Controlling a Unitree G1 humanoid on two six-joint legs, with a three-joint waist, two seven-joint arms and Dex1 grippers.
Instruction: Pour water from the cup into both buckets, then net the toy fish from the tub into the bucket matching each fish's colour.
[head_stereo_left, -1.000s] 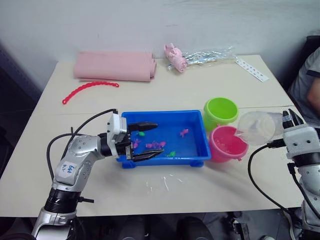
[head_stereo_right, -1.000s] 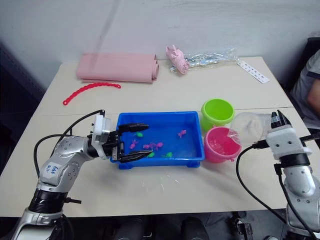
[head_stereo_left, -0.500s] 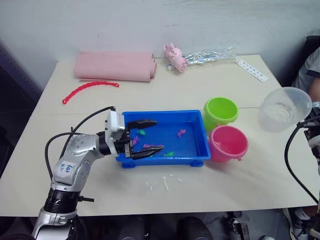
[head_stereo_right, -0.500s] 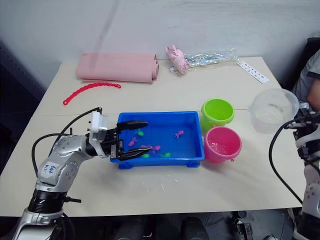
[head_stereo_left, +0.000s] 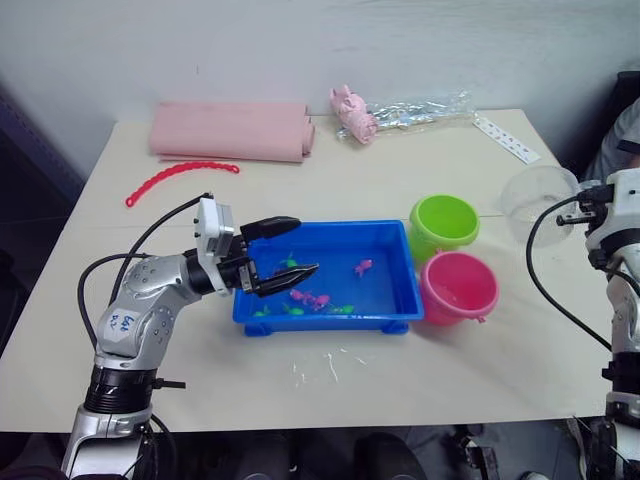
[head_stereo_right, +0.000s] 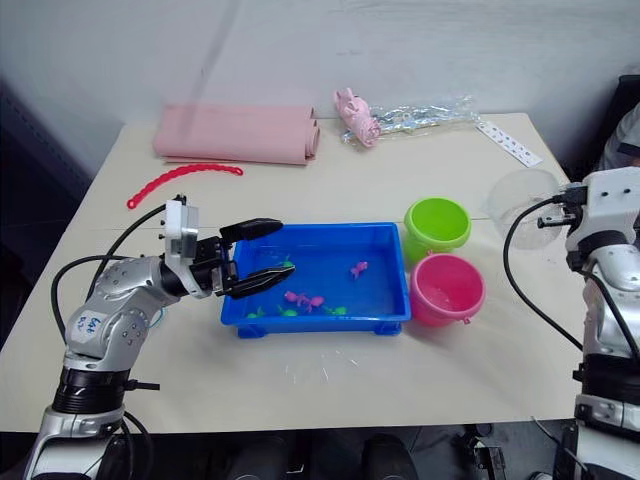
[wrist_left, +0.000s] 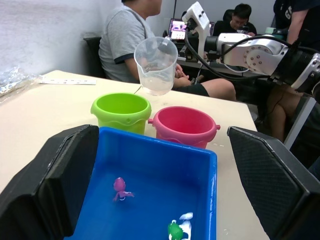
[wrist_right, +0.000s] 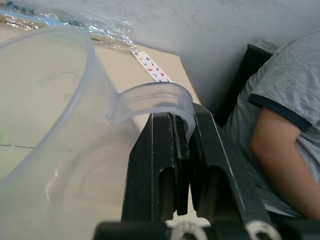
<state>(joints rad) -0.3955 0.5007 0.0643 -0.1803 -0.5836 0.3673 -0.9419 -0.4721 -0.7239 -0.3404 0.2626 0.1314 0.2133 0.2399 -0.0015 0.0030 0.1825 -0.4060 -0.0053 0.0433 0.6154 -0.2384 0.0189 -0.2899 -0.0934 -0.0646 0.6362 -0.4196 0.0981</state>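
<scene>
The clear cup hangs upright in the air to the right of the green bucket. My right gripper is shut on the cup's handle. The pink bucket stands just in front of the green one, both beside the blue tub. Several toy fish lie in the tub, among them a pink fish and a green fish. My left gripper is open over the tub's left end, with nothing between its fingers.
A rolled pink cloth, a red chain, a pink pig toy, a clear plastic bag and a white strip lie at the back of the table. A person sits close by the right edge.
The right arm has lifted the cup off its tilt over the pink bucket, swung it right and set it upright. The left gripper has drawn back toward the tub's left end.
</scene>
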